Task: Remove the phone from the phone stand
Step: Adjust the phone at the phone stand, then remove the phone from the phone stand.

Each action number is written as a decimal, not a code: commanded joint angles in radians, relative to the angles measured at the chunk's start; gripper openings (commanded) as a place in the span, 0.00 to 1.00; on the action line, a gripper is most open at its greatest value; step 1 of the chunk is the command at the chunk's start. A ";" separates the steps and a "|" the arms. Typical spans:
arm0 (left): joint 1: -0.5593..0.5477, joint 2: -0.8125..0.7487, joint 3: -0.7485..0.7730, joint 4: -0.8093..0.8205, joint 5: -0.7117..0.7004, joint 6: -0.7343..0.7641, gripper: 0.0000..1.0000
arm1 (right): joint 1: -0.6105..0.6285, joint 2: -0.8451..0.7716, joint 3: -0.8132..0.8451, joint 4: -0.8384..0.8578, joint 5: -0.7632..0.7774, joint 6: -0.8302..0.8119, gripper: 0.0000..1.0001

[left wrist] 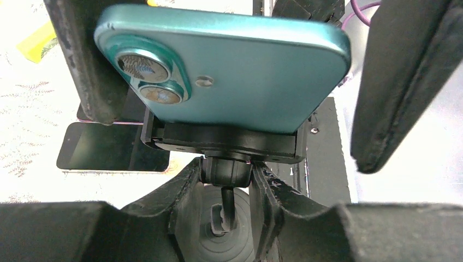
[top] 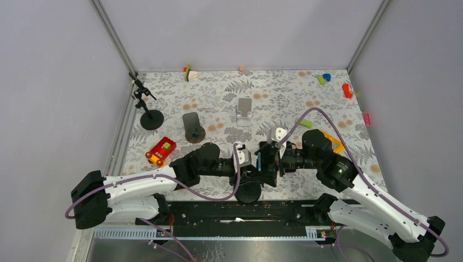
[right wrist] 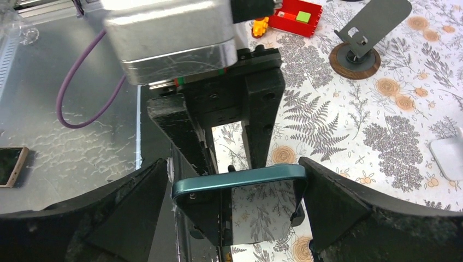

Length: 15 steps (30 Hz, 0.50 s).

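A teal phone (left wrist: 229,71) sits clamped in a black phone stand (left wrist: 224,143) near the table's front edge; it also shows in the top view (top: 260,159). My left gripper (left wrist: 226,174) is shut on the stand's neck just below the clamp, above the round base (top: 248,192). My right gripper (right wrist: 235,188) straddles the phone's upper end (right wrist: 240,183). Its right finger (right wrist: 338,202) touches the phone's edge. A narrow gap shows between the left finger (right wrist: 131,202) and the phone's corner. The phone is level in the clamp.
Behind stand a dark stand on a wooden base (top: 194,128), a silver stand (top: 244,112) and a black tripod mount (top: 148,113). A red toy (top: 161,151) lies at the left. A dark phone (left wrist: 109,147) lies flat by the stand. Coloured bricks (top: 347,90) lie at the back.
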 commanded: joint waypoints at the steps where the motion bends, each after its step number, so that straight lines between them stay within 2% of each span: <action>1: 0.008 -0.036 -0.001 0.141 0.042 0.012 0.00 | 0.005 -0.025 0.002 0.030 -0.050 -0.010 0.95; 9: 0.022 -0.052 -0.007 0.127 0.104 0.038 0.00 | 0.005 -0.031 -0.025 0.012 -0.069 -0.039 0.95; 15: 0.024 -0.037 -0.004 0.134 0.115 0.027 0.00 | 0.006 -0.004 -0.034 0.041 -0.008 -0.034 0.89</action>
